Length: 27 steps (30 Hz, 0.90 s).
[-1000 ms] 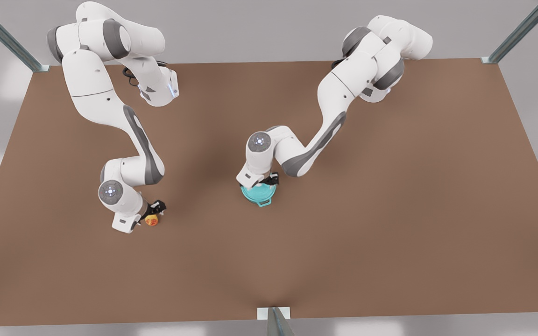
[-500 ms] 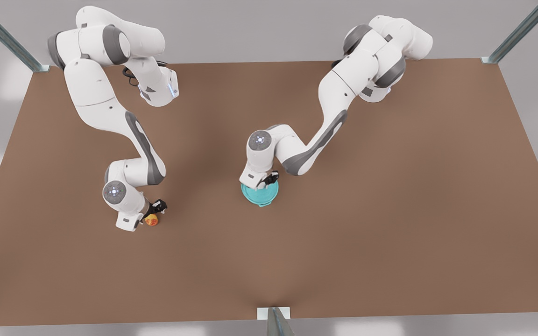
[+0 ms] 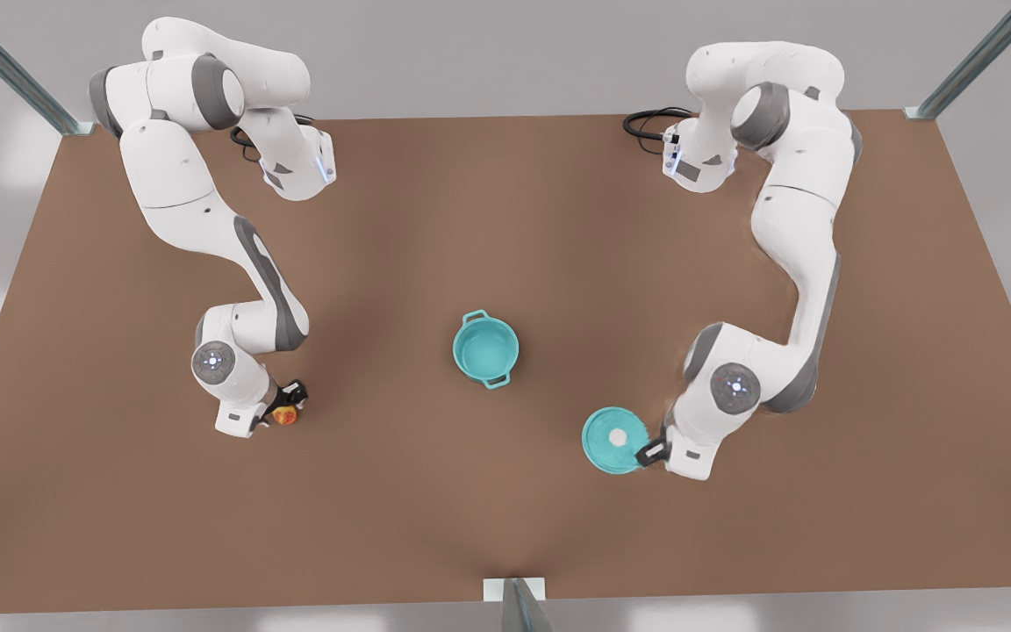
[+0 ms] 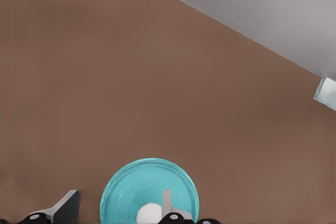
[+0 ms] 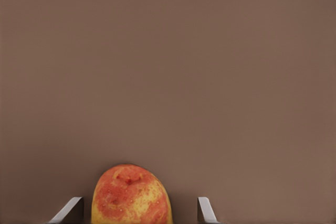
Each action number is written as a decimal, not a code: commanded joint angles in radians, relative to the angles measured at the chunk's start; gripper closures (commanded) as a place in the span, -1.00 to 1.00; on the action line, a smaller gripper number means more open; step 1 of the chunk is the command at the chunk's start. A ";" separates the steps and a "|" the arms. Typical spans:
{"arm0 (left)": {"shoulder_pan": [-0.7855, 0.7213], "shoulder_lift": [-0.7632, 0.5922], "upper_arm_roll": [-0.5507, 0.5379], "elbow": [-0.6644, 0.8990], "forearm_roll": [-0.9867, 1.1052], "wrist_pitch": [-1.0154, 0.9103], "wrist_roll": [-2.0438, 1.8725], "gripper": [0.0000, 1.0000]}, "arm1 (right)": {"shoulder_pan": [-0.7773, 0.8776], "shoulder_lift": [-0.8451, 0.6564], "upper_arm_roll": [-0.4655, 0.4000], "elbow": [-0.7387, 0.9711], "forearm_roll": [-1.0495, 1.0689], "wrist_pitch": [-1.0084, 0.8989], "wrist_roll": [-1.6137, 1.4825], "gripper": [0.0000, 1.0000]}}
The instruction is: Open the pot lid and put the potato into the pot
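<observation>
The left end effector [image 3: 651, 454] is hovering, fingers spread, beside the pot lid [image 3: 613, 440] lying on the worktop [image 3: 505, 219]. The right end effector [image 3: 289, 402], fingers apart, is straddling the potato [image 3: 285, 415]. The pot [image 3: 485, 348] is sitting uncovered between them.

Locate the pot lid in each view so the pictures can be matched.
Front view: the pot lid lies flat on the table toward the front view's right, beside the left gripper.
Left wrist view: it sits by that gripper's fingers.
Right wrist view: not in it.
Shared landmark: the lid's white knob.
</observation>
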 commanded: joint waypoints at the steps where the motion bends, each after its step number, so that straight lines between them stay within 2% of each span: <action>1: 0.189 -0.150 -0.123 0.009 -0.058 -0.556 0.798 -1.00 | 0.000 -0.001 0.000 0.000 0.000 0.005 -0.026 -0.60; 2: 0.270 -0.316 -0.163 -0.090 -0.090 -0.629 0.834 -1.00 | 0.000 -0.001 0.000 0.000 0.000 0.003 -0.026 -0.47; 3: 0.353 -0.553 -0.157 -0.359 -0.217 -0.439 0.834 -1.00 | 0.000 -0.001 0.000 0.000 0.000 0.003 -0.032 -0.32; 5: 0.369 -0.448 -0.151 -0.244 -0.214 -0.438 0.820 -1.00 | 0.000 -0.001 0.000 0.000 0.000 0.002 -0.037 -0.24; 6: 0.222 -0.406 0.090 -0.162 -0.245 -0.476 0.854 -1.00 | 0.000 -0.002 0.000 0.000 0.000 0.002 -0.052 -0.16; 7: -0.059 -0.433 0.513 -0.166 -0.481 -0.512 0.946 -1.00 | 0.000 -0.002 0.000 0.000 0.000 0.000 -0.054 -0.13; 8: -0.118 -0.590 0.581 -0.434 -0.516 -0.310 0.944 -1.00 | 0.000 -0.004 0.000 0.000 0.000 0.000 -0.054 -0.12; 11: -0.118 -0.584 0.581 -0.408 -0.506 -0.332 0.954 -1.00 | 0.000 -0.004 0.000 0.000 0.000 0.000 -0.055 -0.05; 18: -0.118 -0.582 0.582 -0.407 -0.506 -0.332 0.949 -1.00 | 0.007 -0.088 0.009 0.003 0.002 -0.066 -0.051 -0.05; 23: -0.118 -0.582 0.582 -0.407 -0.506 -0.332 0.949 -1.00 | 0.012 -0.159 0.084 0.023 0.005 -0.158 -0.032 -0.05; 27: -0.116 -0.581 0.584 -0.407 -0.506 -0.331 0.952 -1.00 | 0.012 -0.188 0.178 0.085 0.005 -0.245 0.055 -0.05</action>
